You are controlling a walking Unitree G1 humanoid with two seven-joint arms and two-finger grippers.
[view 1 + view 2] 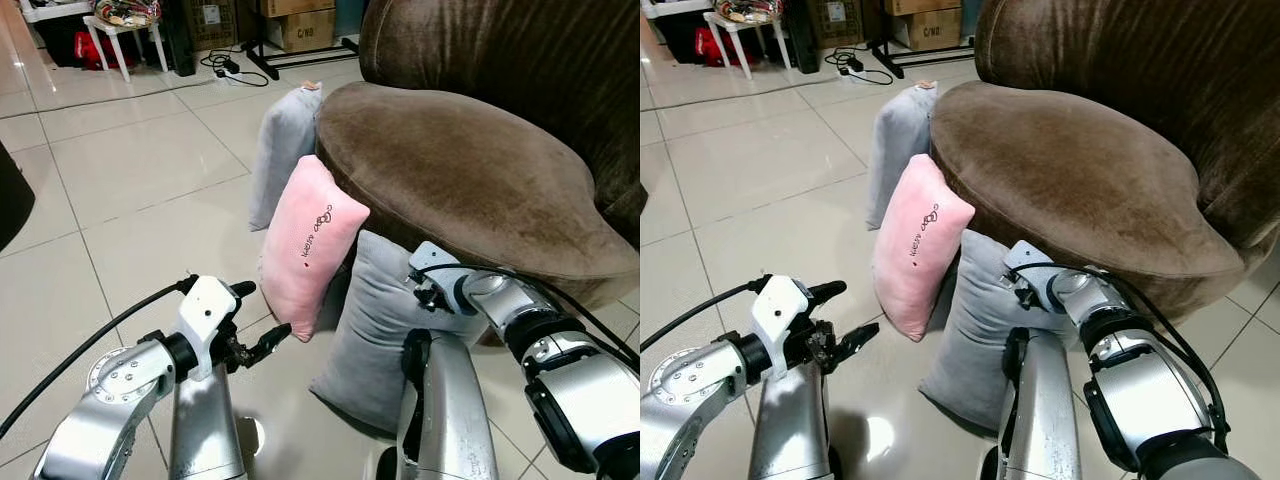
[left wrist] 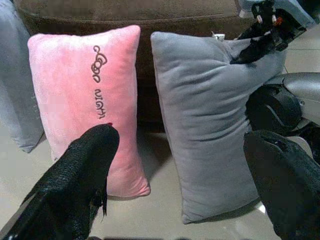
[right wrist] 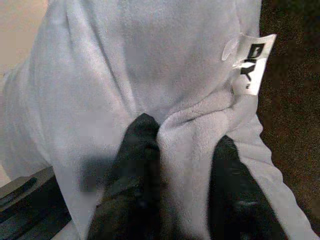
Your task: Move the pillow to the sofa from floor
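At the far end of the room we saw a small white stool point(image 1: 125, 35) with a heap of mixed things point(image 1: 125, 12) on top, too small for us to tell apart. Something red point(image 1: 92, 50) sat low beside its legs, partly under it. Near the stool stood a brown cardboard box point(image 1: 212, 20) with a white label, and further along a second cardboard box point(image 1: 300, 30) with dark lettering and another box resting on it. In front of these boxes we noticed a white power strip point(image 1: 232, 68) lying among looped black cables point(image 1: 215, 60), just beside the black legs of a stand point(image 1: 268, 62). A dark rounded shape point(image 1: 12, 200) cut in at the left edge; we could not tell what it was.
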